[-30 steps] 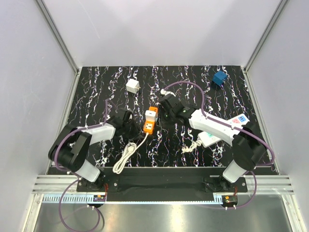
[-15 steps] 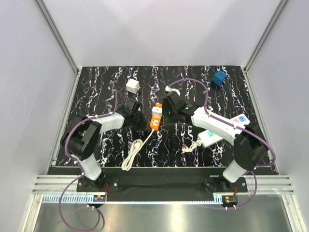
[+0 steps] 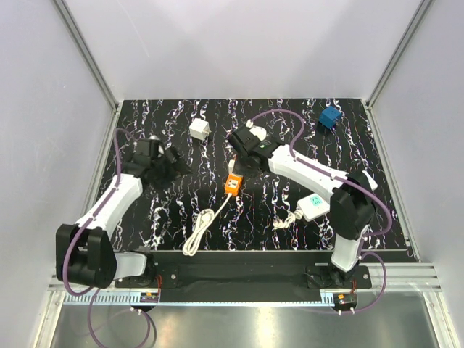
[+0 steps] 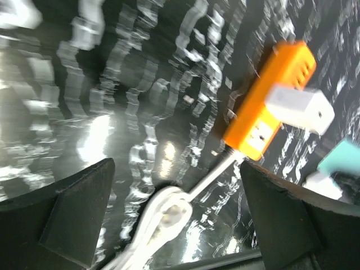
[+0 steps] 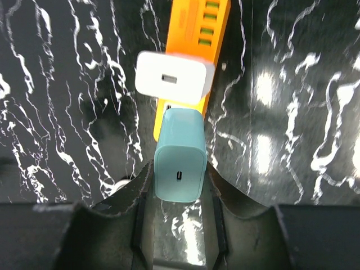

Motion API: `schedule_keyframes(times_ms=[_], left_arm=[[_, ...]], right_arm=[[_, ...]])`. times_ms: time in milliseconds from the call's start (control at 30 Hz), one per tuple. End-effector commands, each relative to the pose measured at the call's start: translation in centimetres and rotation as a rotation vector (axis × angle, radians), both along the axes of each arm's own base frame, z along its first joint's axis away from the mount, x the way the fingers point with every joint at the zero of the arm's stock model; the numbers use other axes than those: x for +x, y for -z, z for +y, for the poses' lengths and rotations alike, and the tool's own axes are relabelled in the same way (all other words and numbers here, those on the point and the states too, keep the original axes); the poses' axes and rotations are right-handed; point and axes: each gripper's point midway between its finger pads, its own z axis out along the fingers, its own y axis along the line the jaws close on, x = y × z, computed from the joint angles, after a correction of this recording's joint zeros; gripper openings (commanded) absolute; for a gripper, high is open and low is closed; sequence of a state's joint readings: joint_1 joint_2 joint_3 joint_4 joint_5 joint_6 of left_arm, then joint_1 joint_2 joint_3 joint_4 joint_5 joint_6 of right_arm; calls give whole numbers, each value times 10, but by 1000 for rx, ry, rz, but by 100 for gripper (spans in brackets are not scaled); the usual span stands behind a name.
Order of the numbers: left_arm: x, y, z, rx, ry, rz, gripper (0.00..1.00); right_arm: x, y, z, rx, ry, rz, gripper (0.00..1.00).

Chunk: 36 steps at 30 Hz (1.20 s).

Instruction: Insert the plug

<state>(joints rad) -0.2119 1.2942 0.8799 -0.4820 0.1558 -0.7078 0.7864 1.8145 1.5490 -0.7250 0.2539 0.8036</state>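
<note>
The plug (image 3: 330,117), a small blue cube, lies alone at the back right of the table, far from both grippers. My right gripper (image 3: 237,143) (image 5: 179,179) is shut on a pale teal adapter (image 5: 180,163), which hangs over the near end of an orange power strip (image 3: 233,183) (image 5: 197,34). I cannot tell whether the adapter touches the strip. A white adapter (image 5: 175,77) (image 4: 299,108) is plugged into the strip. My left gripper (image 3: 171,161) (image 4: 175,169) stands wide open and empty, left of the strip (image 4: 270,95).
The strip's white cable (image 3: 199,232) (image 4: 163,214) coils toward the front edge. A white cube adapter (image 3: 199,129) sits at the back. A white power strip (image 3: 313,206) with a loose cord lies front right. Grey walls enclose the table.
My left gripper has come away from the orange strip, opened wide and swung back to the left. The right gripper has shifted slightly back with the teal adapter.
</note>
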Motion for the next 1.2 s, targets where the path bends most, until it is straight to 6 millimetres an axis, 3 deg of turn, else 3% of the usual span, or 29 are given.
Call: schedule_keyframes(times_ms=[0,133,267,600,1167], left_arm=[[-4,-22,24,34,17,-13,99],[-8,-39,26,48,84,-39,99],[-13,-22,44,151,62,-21,99],[-18,-19,38,106,87,-12,99],[-17,-20,40,115,74,-16,99]], right_arm=[[-6,-8,2,-3,108,42,0],[-7,3,9,-39,124,74,0],[-12,11,23,-47,117,82,0],[-5,31,42,-84,104,91,0],[-1,49,46,-132,92,98,0]])
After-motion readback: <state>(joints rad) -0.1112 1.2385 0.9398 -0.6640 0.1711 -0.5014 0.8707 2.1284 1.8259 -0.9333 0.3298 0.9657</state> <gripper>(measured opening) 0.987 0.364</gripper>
